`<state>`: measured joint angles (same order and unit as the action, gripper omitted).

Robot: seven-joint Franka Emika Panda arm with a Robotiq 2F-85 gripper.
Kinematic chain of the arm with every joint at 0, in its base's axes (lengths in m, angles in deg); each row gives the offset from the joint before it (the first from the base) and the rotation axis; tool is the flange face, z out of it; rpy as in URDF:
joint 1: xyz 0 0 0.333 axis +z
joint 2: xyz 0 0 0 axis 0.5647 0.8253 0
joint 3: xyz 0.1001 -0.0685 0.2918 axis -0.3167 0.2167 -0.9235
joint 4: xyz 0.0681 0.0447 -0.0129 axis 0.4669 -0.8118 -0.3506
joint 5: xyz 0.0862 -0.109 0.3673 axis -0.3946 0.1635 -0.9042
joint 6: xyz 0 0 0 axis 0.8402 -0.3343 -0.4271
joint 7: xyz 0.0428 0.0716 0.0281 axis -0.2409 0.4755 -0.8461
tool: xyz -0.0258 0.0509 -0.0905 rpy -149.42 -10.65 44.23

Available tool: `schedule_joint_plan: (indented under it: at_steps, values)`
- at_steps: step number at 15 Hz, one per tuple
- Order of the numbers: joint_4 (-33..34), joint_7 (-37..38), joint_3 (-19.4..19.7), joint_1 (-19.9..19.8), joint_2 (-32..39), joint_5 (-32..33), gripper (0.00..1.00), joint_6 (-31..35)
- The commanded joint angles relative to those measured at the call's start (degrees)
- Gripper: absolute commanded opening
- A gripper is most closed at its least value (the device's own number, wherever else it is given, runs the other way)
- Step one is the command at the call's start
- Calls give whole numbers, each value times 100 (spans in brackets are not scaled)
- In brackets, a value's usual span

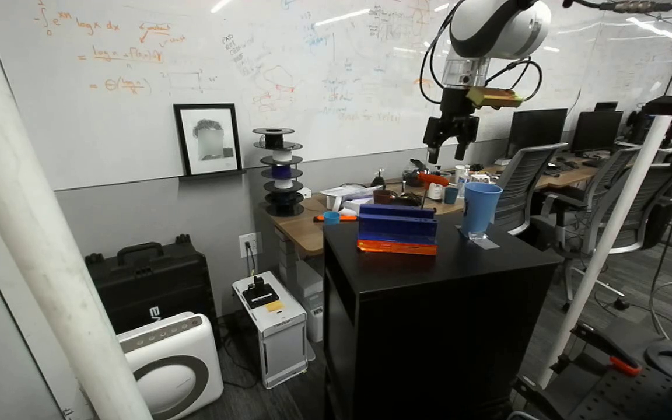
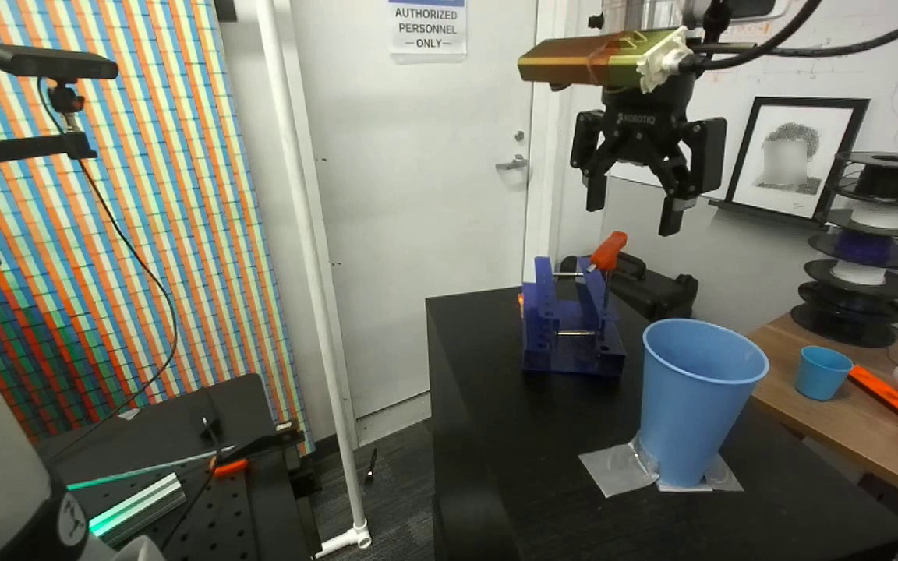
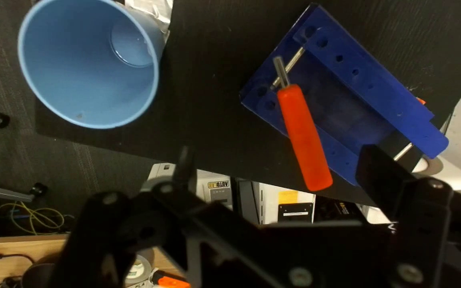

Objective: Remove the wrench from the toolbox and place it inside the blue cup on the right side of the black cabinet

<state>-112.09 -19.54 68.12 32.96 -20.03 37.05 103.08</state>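
The blue toolbox (image 1: 397,227) with an orange-red front band sits on the black cabinet (image 1: 441,338). A tool with an orange handle (image 2: 609,251) stands tilted at one end of the toolbox (image 2: 540,362), shaft down; it looks more like a screwdriver than a wrench. The handle also shows in an exterior view (image 1: 432,179) and in the wrist view (image 3: 304,138). The tall blue cup (image 2: 694,421) stands upright, taped down, beside the toolbox; its inside (image 3: 74,80) looks empty. My gripper (image 2: 633,216) is open and empty, above the handle and apart from it.
A wooden desk (image 2: 831,436) behind the cabinet carries a small blue cup (image 2: 823,372), an orange strip (image 2: 897,401) and a stack of spools (image 2: 858,257). White poles (image 1: 622,192) stand near the cabinet. A white computer case (image 1: 275,326) is on the floor.
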Motion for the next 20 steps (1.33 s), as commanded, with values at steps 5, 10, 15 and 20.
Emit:
schedule_joint_plan:
  at_steps: [5, 10, 15, 20]
  values:
    - [850, -100, -252, 125, 941, -3, 74, -245]
    - [959, -205, -258, 75, 1093, -46, 34, -405]
    - [1090, -236, -204, 5, 990, -71, 7, -676]
    - [1253, -326, -200, -44, 672, -170, 11, -1032]
